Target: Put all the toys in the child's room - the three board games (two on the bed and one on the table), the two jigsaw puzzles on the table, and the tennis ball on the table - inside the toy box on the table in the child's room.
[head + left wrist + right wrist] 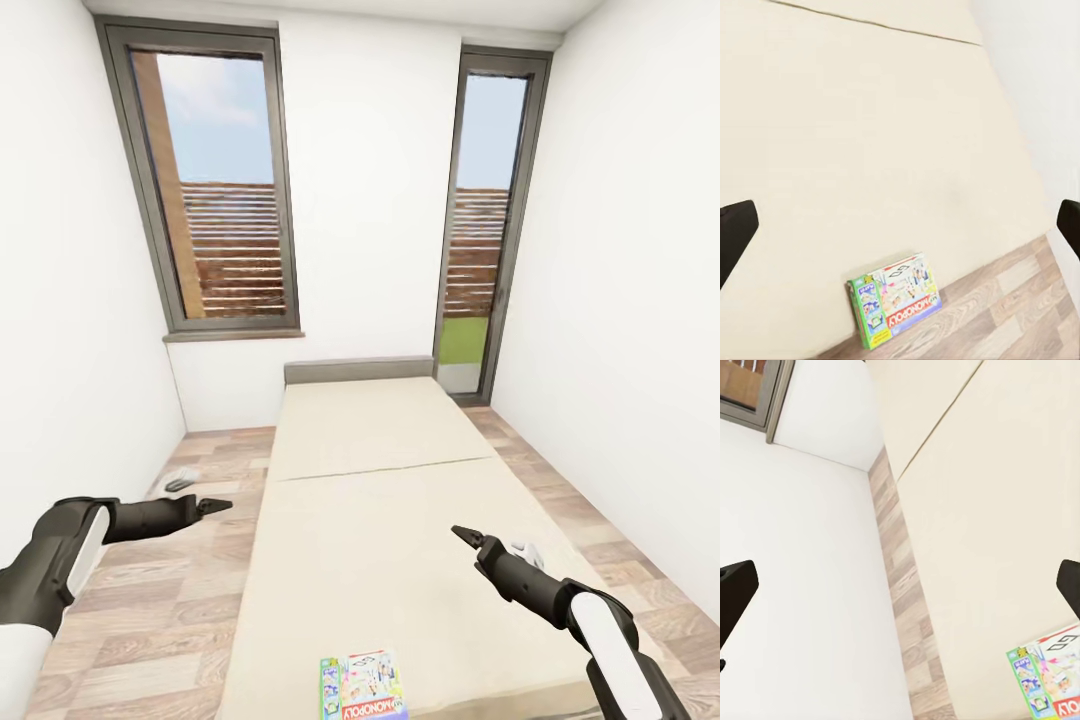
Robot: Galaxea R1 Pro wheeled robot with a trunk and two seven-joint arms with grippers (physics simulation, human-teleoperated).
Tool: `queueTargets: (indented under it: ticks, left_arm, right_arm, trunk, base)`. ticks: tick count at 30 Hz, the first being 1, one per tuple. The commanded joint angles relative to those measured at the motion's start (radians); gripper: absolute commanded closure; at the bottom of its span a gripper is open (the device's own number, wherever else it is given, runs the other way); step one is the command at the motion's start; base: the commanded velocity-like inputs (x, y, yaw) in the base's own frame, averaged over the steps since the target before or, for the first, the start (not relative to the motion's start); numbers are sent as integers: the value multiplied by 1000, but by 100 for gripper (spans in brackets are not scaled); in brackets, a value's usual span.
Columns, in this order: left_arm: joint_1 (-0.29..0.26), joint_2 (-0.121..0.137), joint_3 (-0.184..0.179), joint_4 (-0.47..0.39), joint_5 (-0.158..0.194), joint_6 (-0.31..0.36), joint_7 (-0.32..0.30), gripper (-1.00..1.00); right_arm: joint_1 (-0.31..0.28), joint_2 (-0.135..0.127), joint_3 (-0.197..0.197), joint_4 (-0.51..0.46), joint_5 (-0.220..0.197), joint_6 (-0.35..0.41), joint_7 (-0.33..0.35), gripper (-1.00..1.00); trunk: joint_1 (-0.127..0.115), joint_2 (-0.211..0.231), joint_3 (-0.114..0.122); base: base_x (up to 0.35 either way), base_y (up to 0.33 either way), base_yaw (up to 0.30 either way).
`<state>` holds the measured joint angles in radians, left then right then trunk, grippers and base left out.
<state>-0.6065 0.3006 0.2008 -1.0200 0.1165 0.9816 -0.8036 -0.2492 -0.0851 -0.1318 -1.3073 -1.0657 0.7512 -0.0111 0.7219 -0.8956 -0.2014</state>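
From the head camera I am looking down the length of the bed (380,500), its beige mattress running away from me to a grey headboard under the white end wall. One board game (363,686), a white-green box with a red logo, lies flat on the mattress at the near end, close to the foot edge and roughly centred between my two arms. My left gripper (215,505) hangs over the wood floor (150,600) just beside the bed's left edge; from this angle its tip looks like a single dark point. My right gripper (463,536) is out over the mattress on the right side, and it too reads as a point here. A small grey-white part of my left wrist shows against the floor near the left wall. Two tall windows (225,190) flank the far wall.

In the left wrist camera I see the board game (896,301) resting on the mattress (870,150) right at its edge, with the floor beyond. The dark fingertips (735,232) sit at opposite borders, so the jaws are spread wide and empty.

In the right wrist camera the board game (1050,679) shows partly, on the mattress (1005,495). The fingertips (735,592) are likewise far apart, holding nothing.
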Motion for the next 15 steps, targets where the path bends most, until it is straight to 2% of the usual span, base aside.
queueTargets:
  ticks: [1, 2, 6, 15]
  left_arm:
    - [-2, -3, 1, -1, 7, 7, 18, -100]
    - [-3, -7, 1, -2, 7, 8, 45, -100]
    - [-5, -12, 2, -3, 8, 8, 84, -100]
    - [-6, -14, 2, -3, 9, 8, 96, -100]
  right_arm:
    - [-1, 0, -1, -1, -3, 5, -1, -100]
    - [-1, 0, -1, -1, -2, 5, -1, -100]
    - [-1, 1, -1, 0, -1, 5, -1, -100]
    - [-1, 2, 0, 0, -2, 4, -1, -100]
  trunk:
    - [4, -8, -5]
    - [8, -15, -8]
    - [23, -43, -20]
    - [58, -106, -49]
  base:
    - [0, 0, 0]
    - [0, 0, 0]
    - [-2, 0, 0]
    - [-127, 0, 0]
